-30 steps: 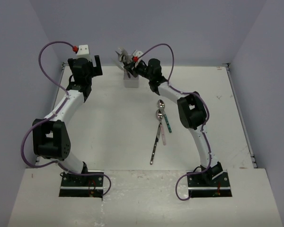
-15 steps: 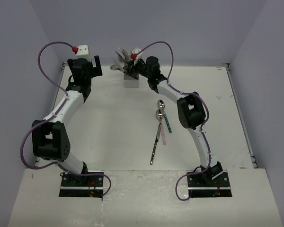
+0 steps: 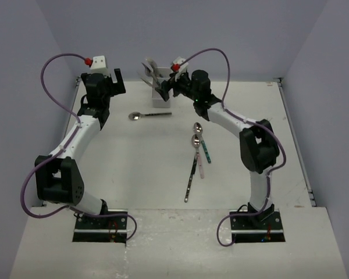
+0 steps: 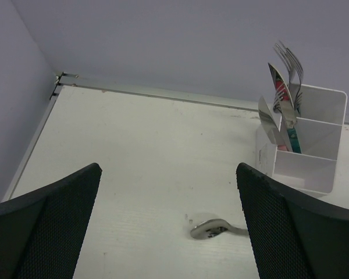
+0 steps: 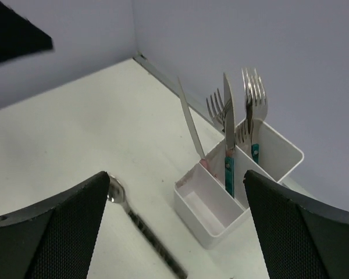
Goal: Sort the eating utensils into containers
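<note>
The white container (image 3: 161, 102) stands at the back of the table, with forks (image 5: 253, 99) and two knives (image 5: 228, 145) upright in its rear compartments; its front compartment (image 5: 212, 212) is bare. A black-handled spoon (image 3: 150, 115) lies flat on the table just left of and in front of it, also seen as the spoon (image 5: 118, 192) and the spoon (image 4: 209, 228). My right gripper (image 3: 168, 87) hovers open above the container (image 5: 221, 229), holding nothing. My left gripper (image 3: 111, 80) is open and raised at the back left, with the container (image 4: 314, 177) to its right.
Three more utensils lie mid-table: a teal-handled spoon (image 3: 202, 143), a pink-handled spoon (image 3: 198, 157) and a black-handled piece (image 3: 190, 181). Walls close the table at the back and both sides.
My right gripper has opened and drawn back from the container. The black-handled spoon now lies on the table beside the container. The left arm barely moved.
</note>
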`<move>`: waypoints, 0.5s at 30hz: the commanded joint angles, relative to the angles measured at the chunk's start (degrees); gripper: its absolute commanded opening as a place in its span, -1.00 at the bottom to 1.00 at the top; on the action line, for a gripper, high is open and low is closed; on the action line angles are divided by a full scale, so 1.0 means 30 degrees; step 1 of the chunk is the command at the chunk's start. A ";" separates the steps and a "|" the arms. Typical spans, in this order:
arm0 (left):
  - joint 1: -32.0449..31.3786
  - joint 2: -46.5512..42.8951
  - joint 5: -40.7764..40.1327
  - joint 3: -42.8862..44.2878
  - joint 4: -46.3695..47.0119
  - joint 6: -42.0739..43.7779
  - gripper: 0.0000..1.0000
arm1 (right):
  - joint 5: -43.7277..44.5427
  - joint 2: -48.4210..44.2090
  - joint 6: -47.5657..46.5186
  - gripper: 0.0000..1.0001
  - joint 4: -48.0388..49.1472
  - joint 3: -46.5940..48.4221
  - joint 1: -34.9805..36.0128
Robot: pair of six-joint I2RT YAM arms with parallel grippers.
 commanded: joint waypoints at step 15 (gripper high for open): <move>0.0175 0.0349 0.1274 -0.0517 -0.2776 -0.3343 1.00 | 0.0145 -0.5984 -0.5112 0.98 -0.8418 -0.3747 0.0538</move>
